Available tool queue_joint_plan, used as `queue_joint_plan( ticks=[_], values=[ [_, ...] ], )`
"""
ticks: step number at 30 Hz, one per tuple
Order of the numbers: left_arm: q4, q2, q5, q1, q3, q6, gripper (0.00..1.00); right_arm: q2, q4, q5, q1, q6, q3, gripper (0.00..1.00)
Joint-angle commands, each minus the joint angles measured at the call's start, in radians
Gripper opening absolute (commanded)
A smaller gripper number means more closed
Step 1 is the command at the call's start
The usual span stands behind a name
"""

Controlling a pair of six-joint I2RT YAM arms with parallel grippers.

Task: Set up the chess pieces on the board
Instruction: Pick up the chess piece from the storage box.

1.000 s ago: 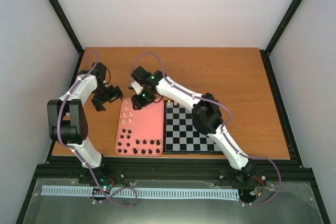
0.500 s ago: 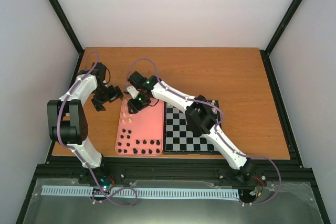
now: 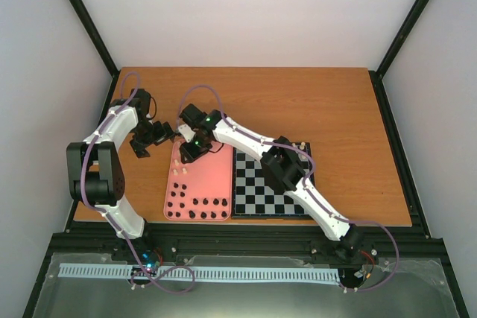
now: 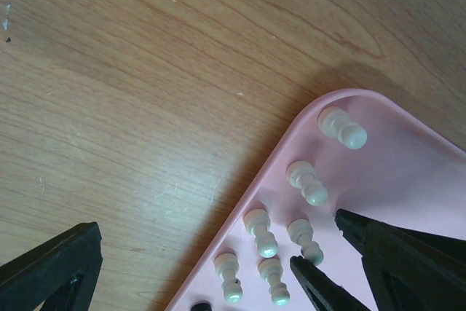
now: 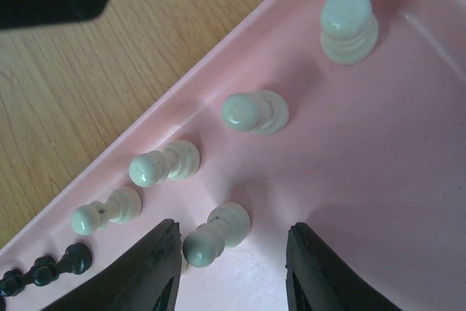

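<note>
Board [image 3: 250, 191] and pink tray [image 3: 212, 180] lie side by side on the desk [image 3: 335, 102], the tray just beside the board's 9 o'clock edge. From where I stand most of the chessmen I can make out are on the tray: cream pieces [image 3: 179, 170] clustered toward its 11 o'clock corner, black pieces [image 3: 198, 208] in rows along its 6 o'clock edge. The right arm reaches across the board's far corner, and the right claw [image 5: 234, 253] hangs over the cream cluster. Its jaws are parted and straddle one cream piece [image 5: 207, 242], with a gap on either side, so nothing is gripped. Four more cream ones line the tray's rim beyond it in the wrist view. The left claw [image 4: 218, 238] hovers over the desk just off that same corner, at the tray's 10 o'clock. Its fingers are spread wide and hold nothing, and the cream pieces show between them on the tray below.
</note>
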Motion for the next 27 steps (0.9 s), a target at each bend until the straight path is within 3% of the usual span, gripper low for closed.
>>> queue_joint_plan(
  ticks=[1,5,19,27],
  values=[
    [0.007,-0.025,0.007,0.008,0.007,0.007,1.0,0.024,0.016,0.0,0.01,0.004,0.036,0.38],
    [0.007,-0.025,0.008,0.008,0.007,0.007,1.0,0.027,0.017,0.0,0.009,0.006,0.037,0.36],
    [0.007,-0.025,0.011,0.008,0.009,0.008,1.0,0.008,-0.014,0.041,0.008,-0.004,0.022,0.1],
    [0.006,-0.028,0.01,0.008,0.01,0.008,1.0,-0.091,-0.048,0.144,-0.002,-0.009,0.007,0.07]
  ],
)
